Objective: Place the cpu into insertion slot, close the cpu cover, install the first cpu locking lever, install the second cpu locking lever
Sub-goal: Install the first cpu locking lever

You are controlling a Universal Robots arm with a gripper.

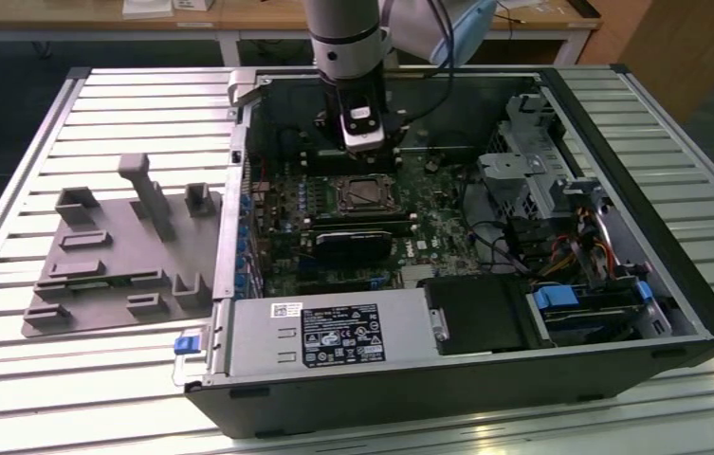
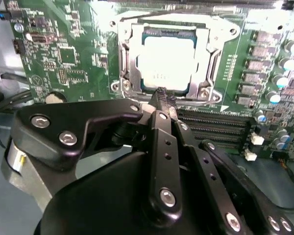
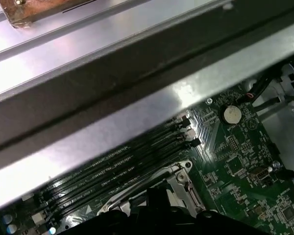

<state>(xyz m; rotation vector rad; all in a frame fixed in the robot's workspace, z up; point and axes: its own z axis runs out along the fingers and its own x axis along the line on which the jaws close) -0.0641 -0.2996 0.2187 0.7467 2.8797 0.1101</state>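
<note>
**Claw tip at the CPU socket, cover lying down**

- Claw [image 2: 161,95]: black linkage, nearest the lens in the second wrist view. The fingers are drawn together to a narrow point with nothing seen between them. The tip is at the near edge of the cpu cover [image 2: 129,58]; contact is not certain.
- Memory slots [image 2: 215,129]: long, black, just beside the tip.
- Cpu cover: silver frame lying flat over the socket, with a square cut-out.
- Cpu [image 2: 166,61]: pale metal face showing through the cut-out, seated in the insertion slot [image 1: 363,194] on the green motherboard [image 2: 68,54].
- Locking levers: cannot be told apart from the frame.
- Computer case [image 1: 458,403]: open, lying on the slatted bench [image 1: 27,133]. A grey fixture plate [image 1: 110,275] lies beside it on the exterior view's left.

Handling note: this looks like the closing and locking stage. The tip should bear on the metal frame, never on the chip face. Press straight toward the board so the cover stays square, and keep the linkage off the memory slots.
</note>
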